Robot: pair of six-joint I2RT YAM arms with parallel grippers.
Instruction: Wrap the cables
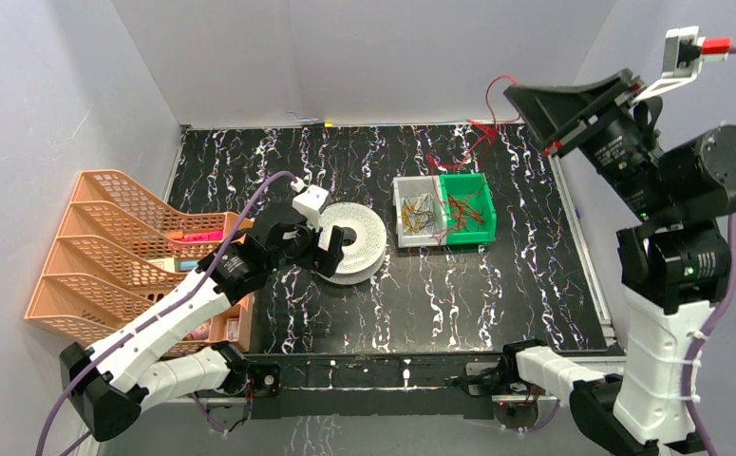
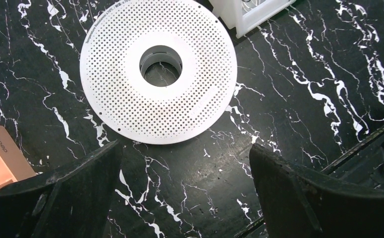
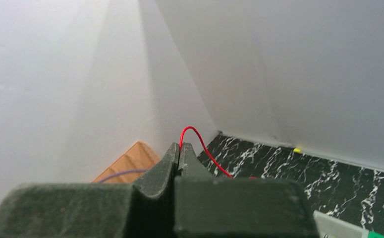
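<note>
The right gripper is pinched tight on one of the red cables. Its wrist camera shows the strand looping up out of the closed tips and dropping toward the marbled table. Only the overhead view shows how high that arm hangs in the upper right of the frame, with the wire trailing down to a red tangle at the table's far edge, above the green bin and white bin. The left gripper is spread wide and holds nothing. In its own view it sits just below a white perforated disc, which the overhead view places at centre frame.
</note>
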